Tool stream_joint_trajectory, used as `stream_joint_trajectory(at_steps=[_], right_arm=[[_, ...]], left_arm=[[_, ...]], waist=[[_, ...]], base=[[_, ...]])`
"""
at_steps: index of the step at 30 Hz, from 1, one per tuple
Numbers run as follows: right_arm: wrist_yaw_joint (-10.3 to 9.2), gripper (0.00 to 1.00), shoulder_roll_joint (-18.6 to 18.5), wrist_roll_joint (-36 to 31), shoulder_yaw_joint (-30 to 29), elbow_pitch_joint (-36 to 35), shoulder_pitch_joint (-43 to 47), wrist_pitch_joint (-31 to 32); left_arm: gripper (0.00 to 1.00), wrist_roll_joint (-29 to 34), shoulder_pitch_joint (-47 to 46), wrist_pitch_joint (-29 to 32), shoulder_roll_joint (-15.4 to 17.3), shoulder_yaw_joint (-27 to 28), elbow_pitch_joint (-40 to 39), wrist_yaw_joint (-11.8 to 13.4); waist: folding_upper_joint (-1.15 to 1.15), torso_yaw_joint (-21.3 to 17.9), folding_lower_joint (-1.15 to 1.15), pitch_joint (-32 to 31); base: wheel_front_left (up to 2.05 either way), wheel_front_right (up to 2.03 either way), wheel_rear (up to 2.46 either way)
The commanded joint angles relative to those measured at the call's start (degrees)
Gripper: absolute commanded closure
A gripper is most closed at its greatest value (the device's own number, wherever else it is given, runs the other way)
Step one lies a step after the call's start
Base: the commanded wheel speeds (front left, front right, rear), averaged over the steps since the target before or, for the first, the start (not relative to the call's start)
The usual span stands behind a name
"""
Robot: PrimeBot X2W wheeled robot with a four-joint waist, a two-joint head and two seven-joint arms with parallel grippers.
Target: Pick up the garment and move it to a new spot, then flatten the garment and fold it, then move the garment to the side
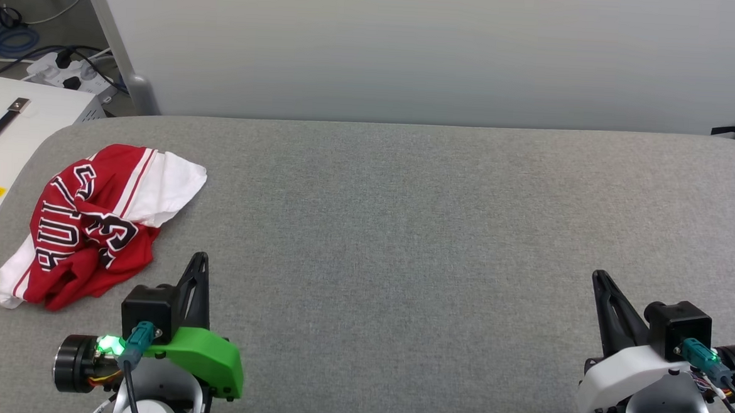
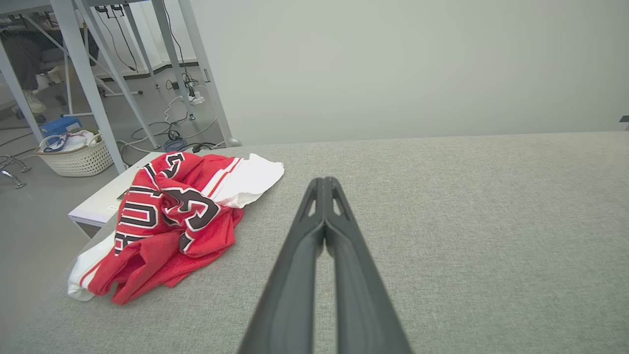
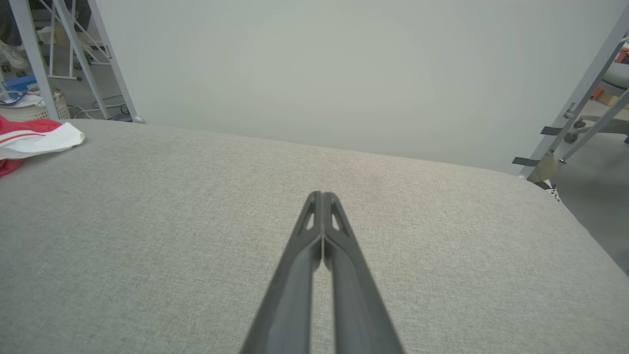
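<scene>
The garment (image 1: 93, 223) lies crumpled near the left edge of the grey table (image 1: 404, 233), red with white sleeves and black lettering. The left wrist view has the garment (image 2: 167, 216) left of the fingers. A white sleeve of the garment (image 3: 39, 140) shows at the far left of the right wrist view. My left gripper (image 1: 200, 257) is shut and empty, just right of the garment's near end and apart from it; its tips (image 2: 324, 181) are pressed together. My right gripper (image 1: 598, 275) is shut and empty at the lower right, far from the garment, tips (image 3: 321, 195) together.
A pale wall panel (image 1: 413, 45) stands along the table's far edge. Left of the table sits a white box (image 1: 6, 143), with cables and a power strip (image 1: 66, 74) on the floor. A woven basket (image 2: 78, 155) and metal frame legs (image 2: 83, 73) stand beyond.
</scene>
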Motion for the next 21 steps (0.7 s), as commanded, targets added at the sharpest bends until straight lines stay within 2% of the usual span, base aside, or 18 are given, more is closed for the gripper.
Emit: stream_joint_trajectory(at_steps=[1, 21], right_arm=[[-0.04, 1.00, 0.08, -0.55, 0.10, -0.25, 0.53, 0.17], [-0.04, 1.00, 0.08, -0.55, 0.10, -0.25, 0.53, 0.17]], left_arm=[[1.00, 0.57, 0.34, -0.05, -0.24, 0.03, -0.14, 0.19], [1.00, 0.57, 0.34, -0.05, -0.24, 0.03, -0.14, 0.19]], waist=[[0.00, 0.00, 0.00, 0.00], [0.00, 0.00, 0.00, 0.00]], base=[[0.00, 0.00, 0.00], [0.00, 0.00, 0.00]])
